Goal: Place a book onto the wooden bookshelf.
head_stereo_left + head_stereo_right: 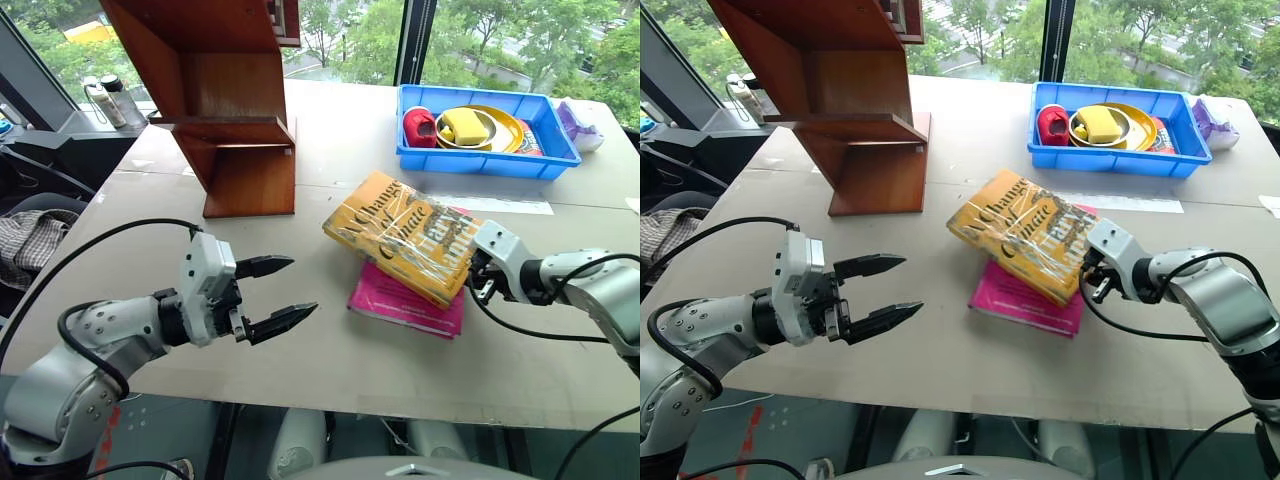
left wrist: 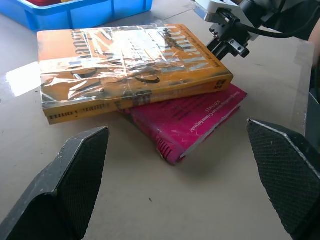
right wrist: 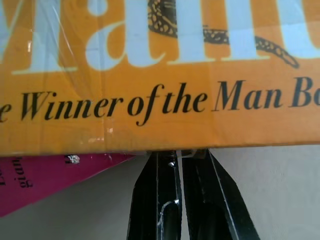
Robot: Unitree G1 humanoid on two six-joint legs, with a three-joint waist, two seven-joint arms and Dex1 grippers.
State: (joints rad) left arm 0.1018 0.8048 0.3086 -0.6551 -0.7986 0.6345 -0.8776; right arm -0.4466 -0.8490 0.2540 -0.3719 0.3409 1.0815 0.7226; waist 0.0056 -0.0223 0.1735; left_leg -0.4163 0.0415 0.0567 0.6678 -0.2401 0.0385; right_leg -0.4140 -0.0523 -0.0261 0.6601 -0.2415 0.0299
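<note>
Left gripper (image 1: 278, 294) hovers over the near-left part of the counter (image 1: 330, 350), its two black fingers spread wide, nothing between them, pointing toward the books.

One wooden bookshelf (image 1: 225, 110) stands upright at the back-left of the counter, well apart from both grippers. No book on the shelves that are visible.

Two books mid-counter, stacked. The book (image 1: 405, 235), yellow-orange in a glossy clear cover, lies flat and skewed on top of one magenta-pink book (image 1: 400, 305). Pink one sticks out from under it on the near side.

One blue bin (image 1: 480, 160) at the back, right of the bookshelf, holding a yellow plate, a yellow block and a red item; the rest of its contents can't be made out.

Right gripper (image 1: 479, 280) sits at the right-hand edge of the yellow-orange book. In the right wrist view its two fingers (image 3: 155, 200) are pressed together, tips right at the book's lower edge, just above the counter. Clenched on nothing: no part of the book between them.
</note>
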